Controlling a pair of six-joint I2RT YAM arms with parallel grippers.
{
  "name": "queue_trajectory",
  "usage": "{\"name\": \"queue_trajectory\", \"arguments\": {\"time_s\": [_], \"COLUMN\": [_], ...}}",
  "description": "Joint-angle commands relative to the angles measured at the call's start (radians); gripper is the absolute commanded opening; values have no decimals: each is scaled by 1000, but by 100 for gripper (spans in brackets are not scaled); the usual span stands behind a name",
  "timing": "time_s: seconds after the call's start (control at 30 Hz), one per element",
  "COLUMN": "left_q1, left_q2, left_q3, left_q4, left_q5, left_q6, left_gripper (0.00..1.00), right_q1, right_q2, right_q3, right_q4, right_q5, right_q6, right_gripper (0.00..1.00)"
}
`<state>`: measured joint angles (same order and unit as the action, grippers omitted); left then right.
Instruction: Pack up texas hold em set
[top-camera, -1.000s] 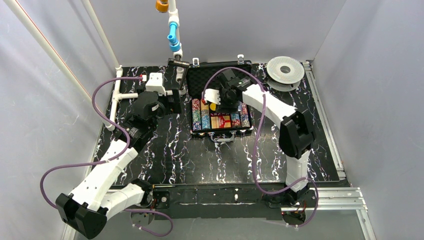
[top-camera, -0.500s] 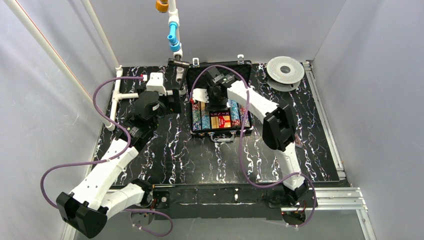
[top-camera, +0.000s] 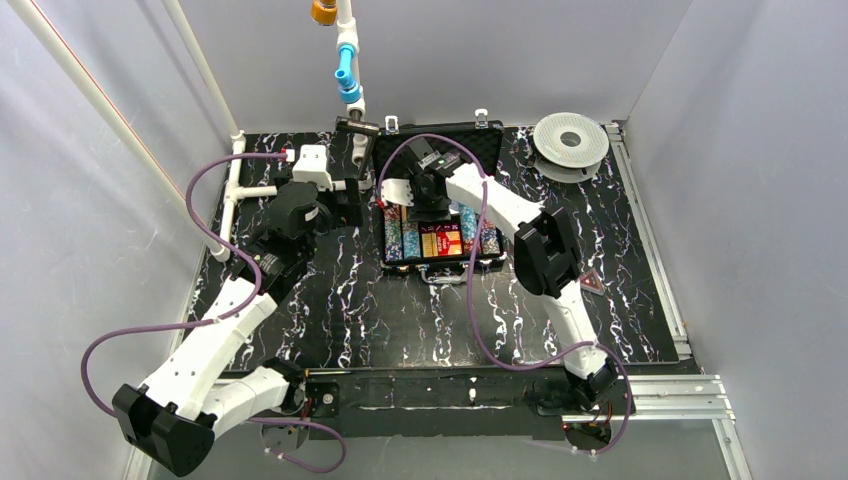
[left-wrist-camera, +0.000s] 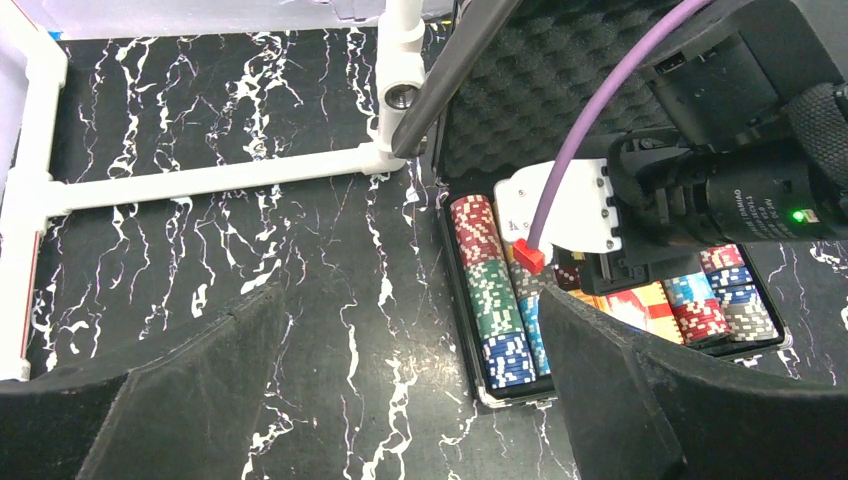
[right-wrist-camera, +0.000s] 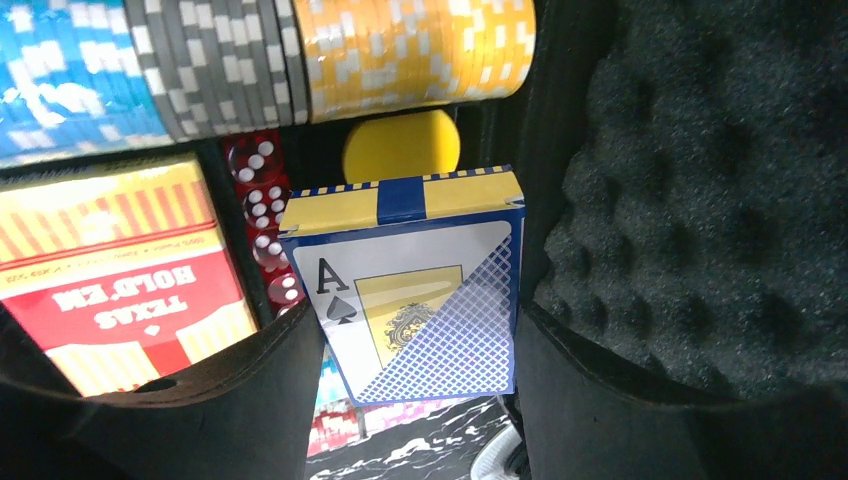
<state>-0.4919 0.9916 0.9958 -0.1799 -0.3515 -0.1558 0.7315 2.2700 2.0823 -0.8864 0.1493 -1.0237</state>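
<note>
Leftward swung right gripper (right-wrist-camera: 415, 385), clamping blue card deck (right-wrist-camera: 410, 270), which could jam on red dice (right-wrist-camera: 262, 215); left gripper (left-wrist-camera: 410, 400) gapes.

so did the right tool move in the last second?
Yes. The right tool moved left, away from the round white-grey spool, toward the left end of the open black briefcase.

The white-and-black left arm (top-camera: 215, 340) stretches forward, its black two-finger left gripper (left-wrist-camera: 410, 310) spread wide. The right arm (top-camera: 505, 205) bends leftward, its right gripper (right-wrist-camera: 415, 345) clamping a blue-and-yellow card deck (right-wrist-camera: 400, 250) between both fingers.
</note>
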Motion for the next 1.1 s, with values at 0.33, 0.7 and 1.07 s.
{"name": "queue_trajectory", "arguments": {"time_s": [0.33, 0.7, 1.07], "left_q1": [4, 4, 4], "left_q2": [-4, -6, -5], "left_q3": [-1, 1, 1], "left_q4": [10, 8, 8], "left_q5": [6, 5, 3], "left_q6": [13, 15, 15], "left_gripper": [100, 99, 99], "right_q1": [-12, -19, -26], "right_q2": [57, 68, 61], "right_q3": [87, 71, 57], "right_q4": [36, 60, 61], "right_q5": [-36, -23, -67], "right_q6": [-22, -1, 17], "right_gripper": [1, 4, 12]}}
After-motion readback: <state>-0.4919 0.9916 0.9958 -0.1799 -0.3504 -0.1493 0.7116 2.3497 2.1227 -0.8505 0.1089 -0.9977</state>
